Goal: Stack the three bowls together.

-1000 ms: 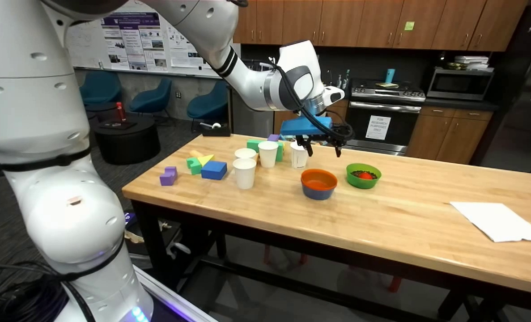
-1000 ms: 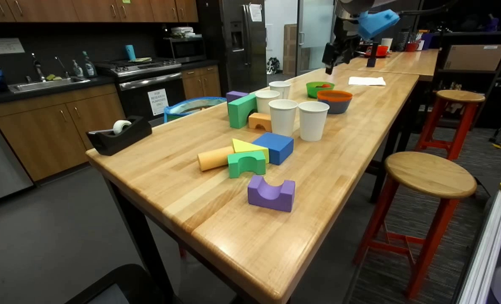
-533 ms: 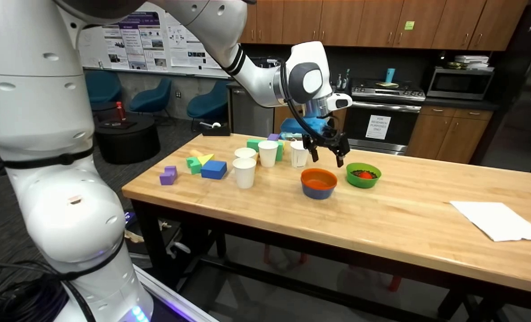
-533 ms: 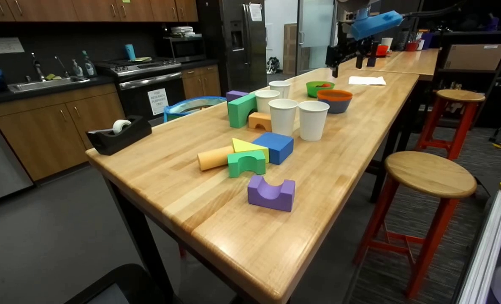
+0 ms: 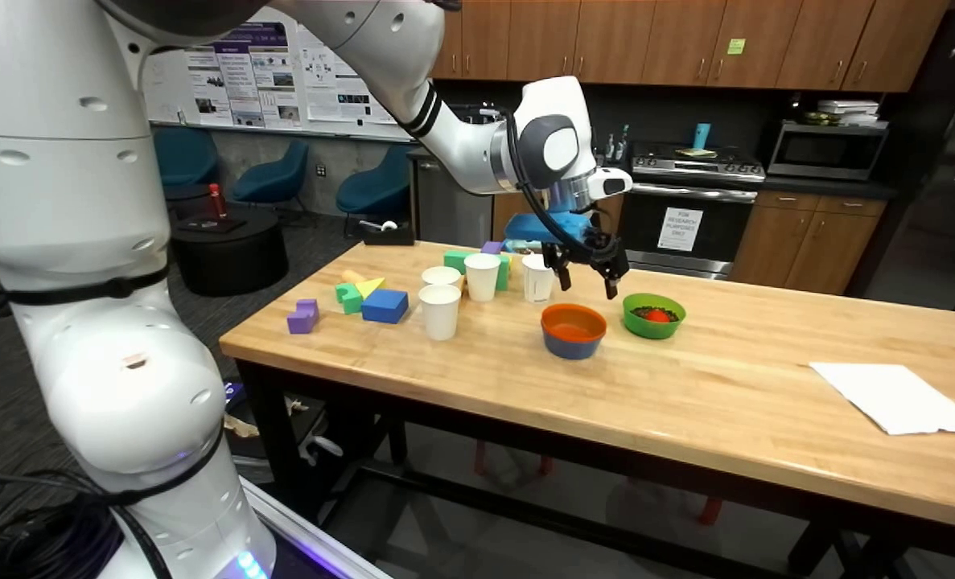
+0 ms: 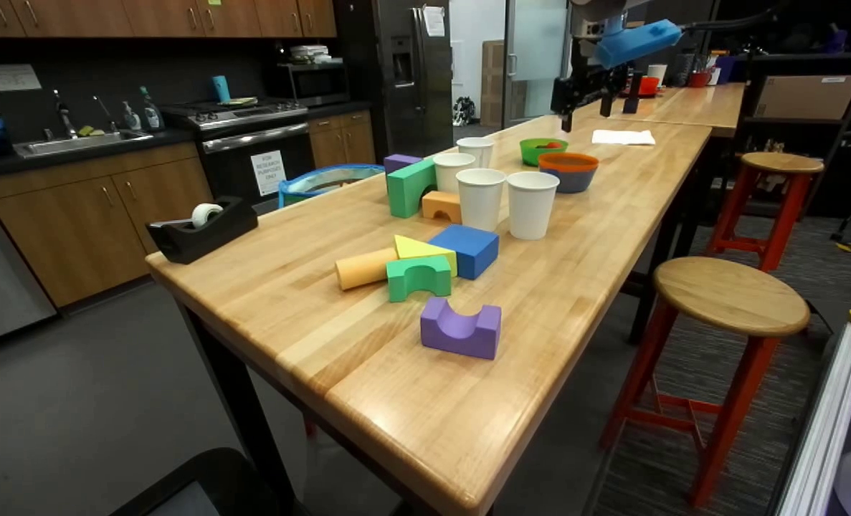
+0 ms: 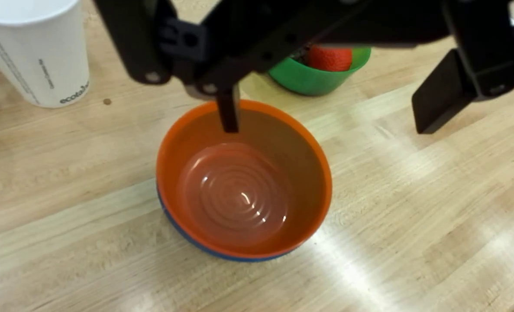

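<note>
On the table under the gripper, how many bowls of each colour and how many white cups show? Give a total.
Orange bowl: 1
Blue bowl, under the orange one: 1
Green bowl: 1
White cups: 4
Total: 7

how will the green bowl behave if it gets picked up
The green bowl is probably stiff and light, judging by its thin, plastic-looking wall. It looks smooth, so it may be a bit slippery. A red item and dark stuff lie inside, and could shift or spill if it tilts.
</note>
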Motion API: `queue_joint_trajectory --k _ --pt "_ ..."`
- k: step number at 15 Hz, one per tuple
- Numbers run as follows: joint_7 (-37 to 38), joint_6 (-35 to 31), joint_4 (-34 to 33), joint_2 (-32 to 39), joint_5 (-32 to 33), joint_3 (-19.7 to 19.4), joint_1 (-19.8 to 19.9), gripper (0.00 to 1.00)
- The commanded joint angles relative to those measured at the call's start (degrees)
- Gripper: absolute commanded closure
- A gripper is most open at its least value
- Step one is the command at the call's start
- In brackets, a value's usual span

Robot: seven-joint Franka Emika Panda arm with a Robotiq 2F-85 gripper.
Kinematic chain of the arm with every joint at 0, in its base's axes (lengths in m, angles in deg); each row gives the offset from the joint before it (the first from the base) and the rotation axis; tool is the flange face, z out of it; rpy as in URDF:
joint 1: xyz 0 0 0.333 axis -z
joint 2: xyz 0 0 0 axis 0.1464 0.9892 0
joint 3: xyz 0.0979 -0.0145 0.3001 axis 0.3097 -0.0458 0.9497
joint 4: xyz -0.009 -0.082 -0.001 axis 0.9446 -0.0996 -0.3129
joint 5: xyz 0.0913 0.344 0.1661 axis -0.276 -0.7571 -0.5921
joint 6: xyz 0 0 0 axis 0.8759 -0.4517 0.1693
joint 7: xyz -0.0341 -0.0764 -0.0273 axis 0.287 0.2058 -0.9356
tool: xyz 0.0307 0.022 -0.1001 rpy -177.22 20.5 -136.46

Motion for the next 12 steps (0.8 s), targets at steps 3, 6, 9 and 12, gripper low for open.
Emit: queue_joint_trajectory --k 3,6,9,12 --pt "-20.81 -3.4 -0.88 0.63 -9.97 2.09 -0.18 0.0" --pt "-31.95 -2.86 -3.5 2.55 -15.64 3.29 0.09 0.0" --pt "-27.92 -4.59 -3.71 2.74 -11.51 2.32 -0.43 0.0" --pt "-28.92 -4.12 -3.21 2.57 -12.54 2.78 -0.14 0.0"
